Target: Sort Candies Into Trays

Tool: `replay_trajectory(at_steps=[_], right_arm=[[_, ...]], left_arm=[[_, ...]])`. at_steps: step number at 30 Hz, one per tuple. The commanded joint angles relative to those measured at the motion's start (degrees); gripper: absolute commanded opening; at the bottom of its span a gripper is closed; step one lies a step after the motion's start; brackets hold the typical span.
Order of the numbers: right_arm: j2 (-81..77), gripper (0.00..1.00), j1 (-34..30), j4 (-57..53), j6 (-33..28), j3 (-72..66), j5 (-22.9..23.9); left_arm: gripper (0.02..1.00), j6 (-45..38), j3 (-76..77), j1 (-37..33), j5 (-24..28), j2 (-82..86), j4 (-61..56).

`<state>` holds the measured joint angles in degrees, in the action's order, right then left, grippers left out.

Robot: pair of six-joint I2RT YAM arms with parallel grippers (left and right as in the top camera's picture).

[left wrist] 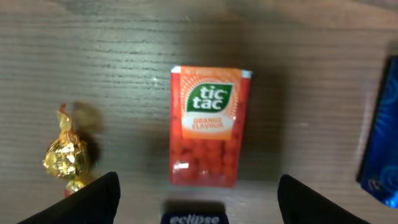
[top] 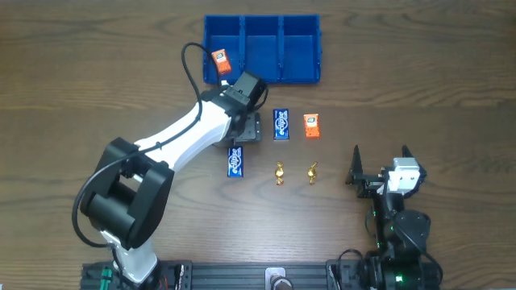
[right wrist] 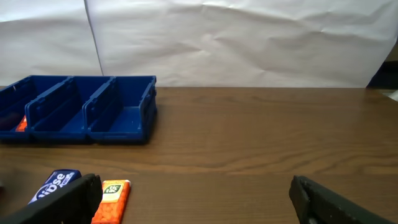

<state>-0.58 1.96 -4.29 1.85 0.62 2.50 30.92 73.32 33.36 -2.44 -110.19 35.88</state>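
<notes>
Blue tray (top: 314, 48), orange box (top: 311, 126), blue pack (top: 280, 124), gold candy (top: 280, 173), brown wood-grain table (top: 435, 97).

Wooden bench (top: 419, 72), seen from above. A blue three-compartment tray (top: 262, 80) stands at the far side. Nearer the arm bases lie one blue pack (top: 280, 124) and an orange box (top: 311, 126), side by side and apart. A second blue pack (top: 235, 163) lies nearer still, to the left. Two gold candies (top: 280, 173) (top: 312, 171) sit in a row to its right.
</notes>
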Motion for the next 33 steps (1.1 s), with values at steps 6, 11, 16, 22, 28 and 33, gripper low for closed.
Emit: replay_trajectory(at_steps=[6,11,16,22,28,33], right_arm=[[0.42,0.998,0.17,-0.15,-0.85,-0.17,-0.09],[0.42,0.998,0.17,-0.15,-0.85,-0.17,-0.09],[0.42,0.998,0.17,-0.15,-0.85,-0.17,-0.09],[0.42,0.998,0.17,-0.15,-0.85,-0.17,-0.09],[0.42,0.998,0.17,-0.15,-0.85,-0.17,-0.09],[0.42,0.998,0.17,-0.15,-0.85,-0.17,-0.09]], left_arm=[[0.785,-0.94,-0.68,-1.51,1.01,-4.81,-4.48],[0.498,-0.92,-0.68,-1.40,1.03,-5.68,-4.74],[0.294,-0.85,-0.37,-1.14,1.07,-5.68,-5.14],[0.288,-3.10,13.90,-1.31,-4.33,-1.20,1.99],[0.301,-9.14,32.79,-8.50,-8.00,-1.14,4.13],[0.314,-13.25,32.79,-13.57,-4.52,-6.29,1.55]])
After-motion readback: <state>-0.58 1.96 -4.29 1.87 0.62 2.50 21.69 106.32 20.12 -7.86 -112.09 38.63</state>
